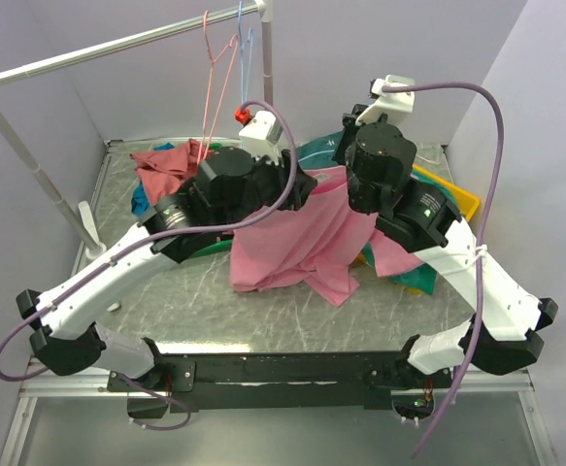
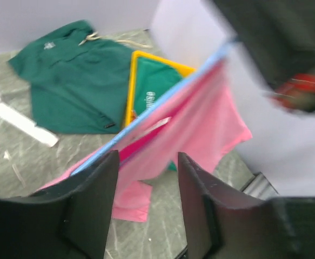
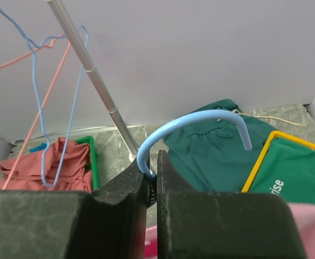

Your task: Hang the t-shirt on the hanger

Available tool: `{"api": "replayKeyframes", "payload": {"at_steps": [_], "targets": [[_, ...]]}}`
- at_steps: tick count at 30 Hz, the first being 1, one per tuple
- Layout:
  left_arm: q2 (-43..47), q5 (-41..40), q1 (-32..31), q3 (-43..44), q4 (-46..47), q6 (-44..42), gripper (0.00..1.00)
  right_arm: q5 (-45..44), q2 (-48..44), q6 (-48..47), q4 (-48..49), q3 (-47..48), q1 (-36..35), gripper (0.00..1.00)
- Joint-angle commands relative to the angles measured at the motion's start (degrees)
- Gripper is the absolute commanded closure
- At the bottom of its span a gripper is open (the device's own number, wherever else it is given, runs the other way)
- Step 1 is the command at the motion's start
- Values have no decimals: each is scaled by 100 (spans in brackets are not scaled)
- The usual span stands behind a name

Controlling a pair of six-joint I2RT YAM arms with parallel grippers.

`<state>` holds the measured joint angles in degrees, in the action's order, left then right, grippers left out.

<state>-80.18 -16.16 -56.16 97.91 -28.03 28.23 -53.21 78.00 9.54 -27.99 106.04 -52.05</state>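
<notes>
The bright pink t-shirt (image 1: 302,243) hangs off the table in a loose drape between my two arms, its lower folds clear of the tabletop. A light-blue hanger (image 3: 189,120) is in it, and one arm of the hanger (image 2: 162,105) runs along the t-shirt's (image 2: 200,124) top edge. My right gripper (image 3: 152,170) is shut on the hanger's neck just below the hook. My left gripper (image 2: 146,162) is open just short of the cloth, with nothing between its fingers.
A clothes rail (image 1: 117,44) crosses the back, carrying a pink wire hanger (image 1: 215,87) and a thin blue wire hanger (image 3: 38,108). A brick-red shirt (image 1: 166,165) lies back left by a green tray (image 3: 94,156). Dark green shirts (image 2: 65,81) and a yellow tray (image 2: 133,81) are at the right.
</notes>
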Motion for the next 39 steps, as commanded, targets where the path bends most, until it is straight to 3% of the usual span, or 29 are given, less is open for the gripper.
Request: {"api": "replayKeyframes", "payload": {"at_steps": [1, 4, 9, 17, 22, 29, 35, 39], "targets": [[503, 631, 35, 308, 325, -485, 44, 285, -56, -93, 57, -13, 274, 100], [802, 633, 35, 325, 97, -581, 42, 302, 5, -84, 4, 22, 353, 100], [1303, 96, 35, 316, -790, -1134, 47, 267, 23, -110, 13, -22, 380, 100], [1014, 658, -78, 694, -1942, -1680, 48, 188, 172, -128, -75, 57, 380, 100], [733, 97, -474, 765, -2425, -1768, 49, 206, 198, -93, -102, 31, 380, 100], [460, -826, -668, 712, -2550, -1838, 54, 311, 155, -23, -128, 40, 380, 100], [416, -1038, -677, 493, -2050, -2058, 76, 575, 32, 118, -224, 75, 319, 100], [372, -880, -677, 326, -1523, -2269, 82, 663, -135, 162, -277, 110, 82, 100]]}}
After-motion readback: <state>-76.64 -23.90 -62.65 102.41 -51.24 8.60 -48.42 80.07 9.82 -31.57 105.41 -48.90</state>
